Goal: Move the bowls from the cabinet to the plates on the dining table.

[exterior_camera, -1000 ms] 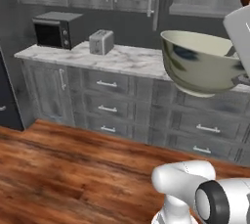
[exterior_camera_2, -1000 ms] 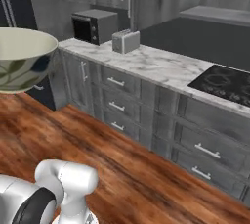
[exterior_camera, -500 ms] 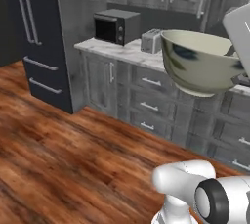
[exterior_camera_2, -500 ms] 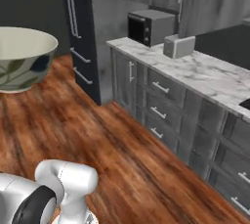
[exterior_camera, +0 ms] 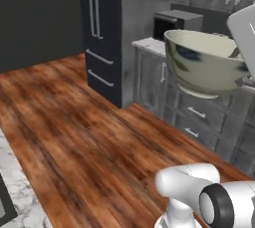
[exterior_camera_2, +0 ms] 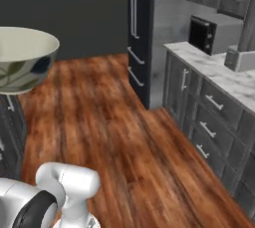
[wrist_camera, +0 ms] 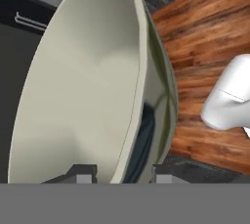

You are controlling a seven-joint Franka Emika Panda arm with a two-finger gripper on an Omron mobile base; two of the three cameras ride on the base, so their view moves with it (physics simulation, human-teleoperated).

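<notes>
Gripper (wrist_camera: 119, 173): clamped on the bowl's rim, one finger inside, one outside.
Bowl (exterior_camera: 206, 62): cream-glazed, painted blue and green leaves, upright, held above the wood floor (exterior_camera: 74, 122).
Background: fridge (exterior_camera_2: 139, 28), microwave (exterior_camera_2: 201, 34).

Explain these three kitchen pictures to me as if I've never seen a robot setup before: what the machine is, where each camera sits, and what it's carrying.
This is a rendered kitchen, not a real one. The machine is a white robot arm with dark joints, riding on a base that can drive across the wooden floor.

Two pictures come from cameras on that base, behind the arm to its left and right, looking forward over it. The third comes from a camera on the robot's hand, looking along its jaws.

The arm is carrying a cream bowl with blue and green leaves painted on the outside. In the hand picture, the gripper has one dark fingertip inside the bowl's rim and one outside, pinching the wall.

Around it: a tall dark fridge, a marble counter over grey drawers, with a microwave on top. A marble counter corner shows at lower left of the left base picture.
</notes>
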